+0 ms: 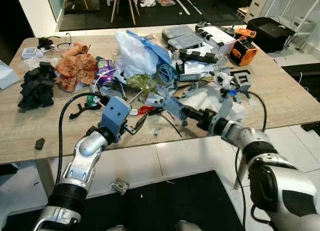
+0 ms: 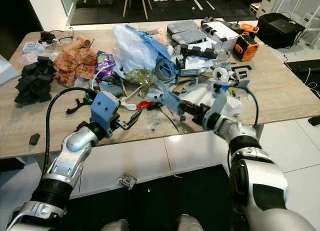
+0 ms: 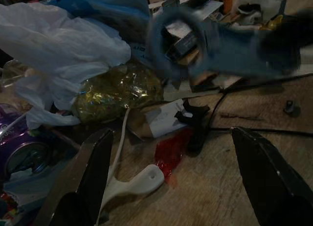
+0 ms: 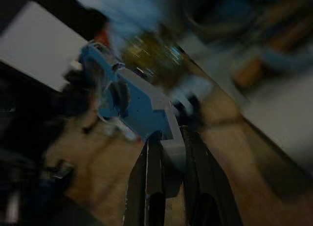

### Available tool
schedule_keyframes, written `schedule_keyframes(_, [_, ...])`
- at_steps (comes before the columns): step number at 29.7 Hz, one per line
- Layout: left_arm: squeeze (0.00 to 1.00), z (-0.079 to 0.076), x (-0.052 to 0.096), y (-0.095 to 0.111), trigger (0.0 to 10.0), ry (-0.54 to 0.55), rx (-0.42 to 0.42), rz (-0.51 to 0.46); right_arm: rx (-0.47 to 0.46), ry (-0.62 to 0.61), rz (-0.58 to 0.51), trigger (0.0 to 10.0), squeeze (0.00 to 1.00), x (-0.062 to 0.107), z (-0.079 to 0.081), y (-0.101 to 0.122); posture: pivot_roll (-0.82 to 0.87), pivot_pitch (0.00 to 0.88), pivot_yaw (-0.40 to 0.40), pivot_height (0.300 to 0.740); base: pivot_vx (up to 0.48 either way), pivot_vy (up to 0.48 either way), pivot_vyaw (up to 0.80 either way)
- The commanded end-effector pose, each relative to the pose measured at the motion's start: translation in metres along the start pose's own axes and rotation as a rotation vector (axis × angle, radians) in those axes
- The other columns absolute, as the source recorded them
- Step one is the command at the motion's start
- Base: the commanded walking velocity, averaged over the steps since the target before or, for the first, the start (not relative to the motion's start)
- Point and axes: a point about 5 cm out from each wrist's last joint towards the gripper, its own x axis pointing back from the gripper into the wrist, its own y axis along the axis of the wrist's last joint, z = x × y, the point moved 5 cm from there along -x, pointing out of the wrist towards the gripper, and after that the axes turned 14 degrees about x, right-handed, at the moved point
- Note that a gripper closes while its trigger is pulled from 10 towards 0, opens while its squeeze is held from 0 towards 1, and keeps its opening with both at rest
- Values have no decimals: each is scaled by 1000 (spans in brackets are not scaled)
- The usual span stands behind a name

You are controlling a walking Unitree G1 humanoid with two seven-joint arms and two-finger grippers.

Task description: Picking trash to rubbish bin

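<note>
Trash is heaped on a wooden table (image 1: 280,98). My left gripper (image 1: 138,124) hovers low over the table's front part, fingers spread wide and open. Just beyond the left gripper (image 3: 172,134) lie a red wrapper (image 3: 171,152) and a white plastic piece (image 3: 134,183), with a gold foil wad (image 3: 115,91) farther back. My right gripper (image 1: 186,114) reaches in from the right and is shut on a flat blue plastic part (image 4: 139,106), lifted slightly over the clutter. That blue part (image 1: 172,106) points toward the red wrapper (image 1: 145,110).
A white plastic bag (image 1: 132,53), crumpled brown paper (image 1: 76,71), a purple drink can and black foam (image 1: 37,86) fill the left and middle. Boxes and an orange device (image 1: 243,51) stand at the back right. A small metal object (image 1: 120,186) lies on the floor under the table edge.
</note>
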Motion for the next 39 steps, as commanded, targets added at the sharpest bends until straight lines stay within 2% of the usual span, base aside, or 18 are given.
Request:
schedule_keyframes(1, [0,-4,-1,-1,10000,-6,41,-4,1,54,-42,0,0,3,6,14,-4,0,-23,740,0,0,0])
schedule_keyframes(4, [0,-2,-1,0,10000,4,63,-15,23,83,-68,0,0,6,10,22,-18,0,-25,740,0,0,0])
schedule_keyframes(7, [0,2,-4,6,10000,40,151,-67,65,75,-172,0,0,16,18,41,-40,0,-33,740,0,0,0])
schedule_keyframes(9, [0,3,-5,8,10000,50,172,-81,71,60,-195,0,0,19,20,44,-40,0,-33,740,0,0,0])
schedule_keyframes(10, [0,5,-4,10,10000,60,195,-96,91,30,-224,1176,0,22,20,46,-40,0,-33,740,0,0,0])
schedule_keyframes(11, [0,8,-4,12,10000,76,227,-115,102,-17,-260,9608,0,26,19,47,-49,0,-37,740,0,0,0])
schedule_keyframes(12, [0,10,-4,13,10000,88,257,-130,111,-52,-291,10000,0,31,19,48,-54,0,-38,740,0,0,0])
schedule_keyframes(15, [0,12,-4,16,10000,107,337,-166,152,-98,-351,10000,0,40,24,48,-64,0,-34,740,0,0,0])
schedule_keyframes(18, [0,10,-5,17,10000,103,377,-182,172,-100,-368,10000,0,39,27,46,-72,0,-33,740,0,0,0])
schedule_keyframes(19, [0,7,-6,17,10000,96,396,-188,180,-122,-356,10000,0,36,22,44,-68,0,-43,740,0,0,0])
schedule_keyframes(22, [0,1,-10,19,10000,77,405,-199,187,-218,-355,10000,0,30,11,48,-53,0,-61,740,0,0,0])
schedule_keyframes(24, [0,3,-11,21,10000,75,411,-208,206,-253,-374,10000,0,27,14,52,-58,0,-52,740,0,0,0])
schedule_keyframes(29, [0,2,-12,21,10000,74,419,-205,231,-277,-364,10000,0,23,21,43,-66,0,-44,740,0,0,0])
schedule_keyframes(31, [0,3,-13,21,10000,68,428,-204,249,-261,-329,10000,0,16,29,26,-65,0,-44,740,0,0,0])
schedule_keyframes(36, [0,3,-12,22,10000,67,447,-208,240,-248,-334,10000,0,15,30,24,-68,0,-44,740,0,0,0])
schedule_keyframes(39, [0,-4,-10,22,10000,2,495,-218,235,-260,-345,10000,0,15,27,24,-68,0,-40,740,0,0,0])
